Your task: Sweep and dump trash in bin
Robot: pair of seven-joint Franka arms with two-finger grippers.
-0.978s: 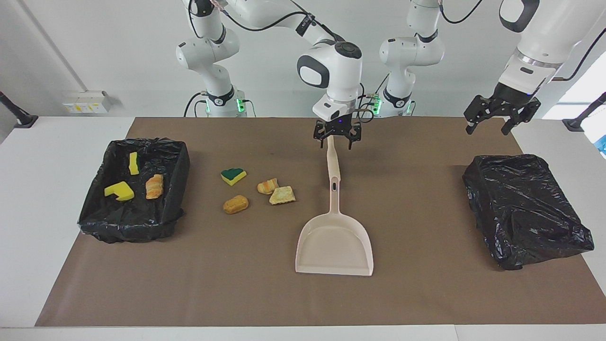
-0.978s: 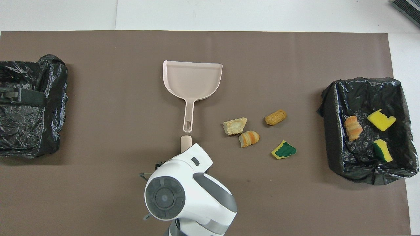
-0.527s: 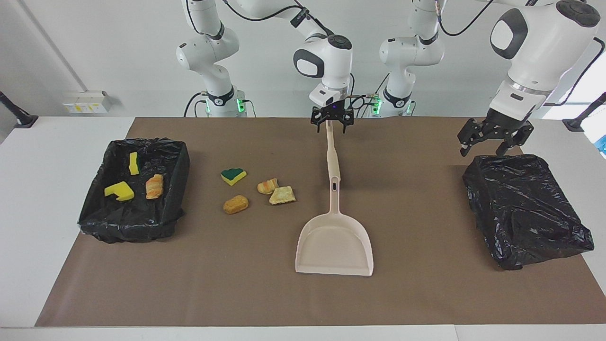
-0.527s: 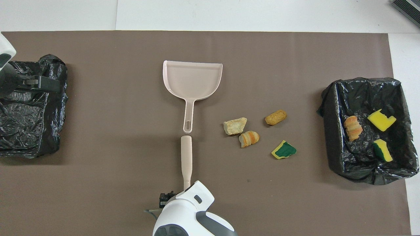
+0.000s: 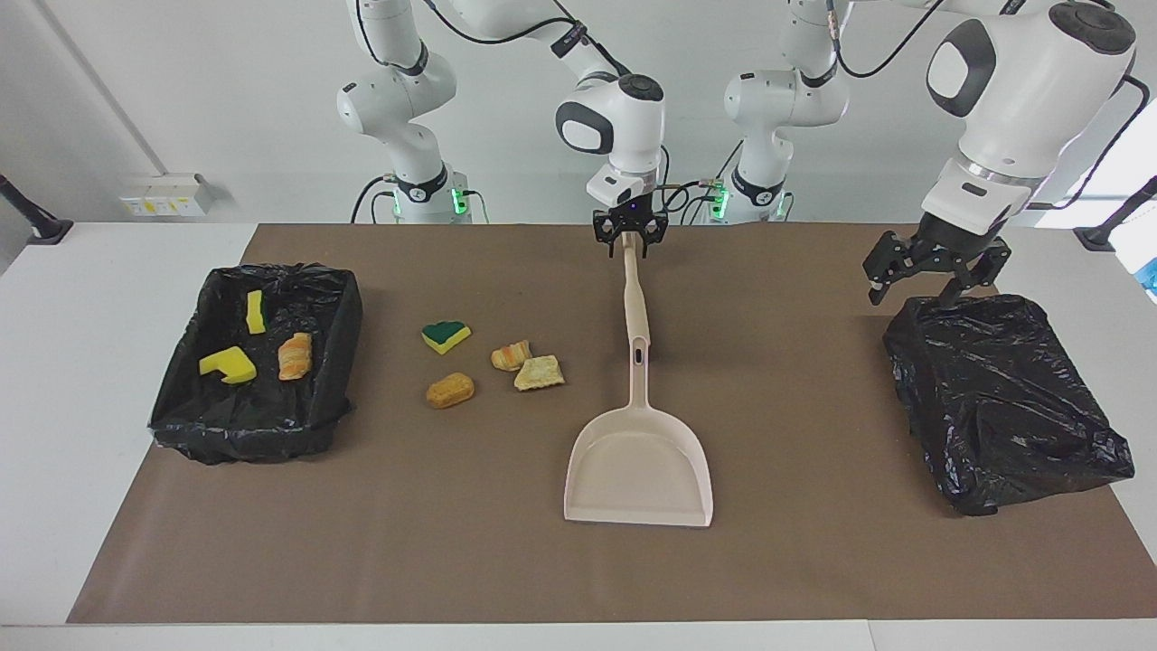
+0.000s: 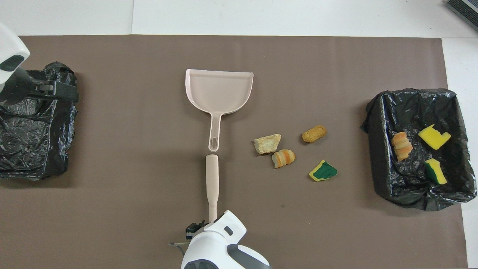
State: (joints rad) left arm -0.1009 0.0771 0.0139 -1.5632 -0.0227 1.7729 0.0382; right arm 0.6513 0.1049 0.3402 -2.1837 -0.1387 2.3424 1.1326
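Observation:
Several trash scraps lie on the brown mat: a green-topped yellow one (image 5: 445, 336) (image 6: 323, 170), an orange one (image 5: 450, 391), a striped one (image 5: 511, 355) and a tan one (image 5: 540, 372). Three more lie in the black-lined bin (image 5: 336, 362) (image 6: 373, 157) at the right arm's end. The beige brush (image 5: 632, 298) (image 6: 211, 179) lies in line with the dustpan (image 5: 638, 466) (image 6: 219, 89) handle. My right gripper (image 5: 630, 233) is low at the brush's robot-side end, fingers on either side of it; the bristles are hidden. My left gripper (image 5: 911, 287) (image 6: 61, 93) hangs open over the other bag's edge.
A second black bag-covered box (image 5: 1003, 398) (image 6: 33, 142) sits at the left arm's end of the mat. The dustpan's mouth faces away from the robots. The brown mat (image 5: 434, 542) is edged by white table.
My right gripper drew back along the brush to its robot-side end, came down, and its fingers narrowed. My left gripper came down toward the bag's edge.

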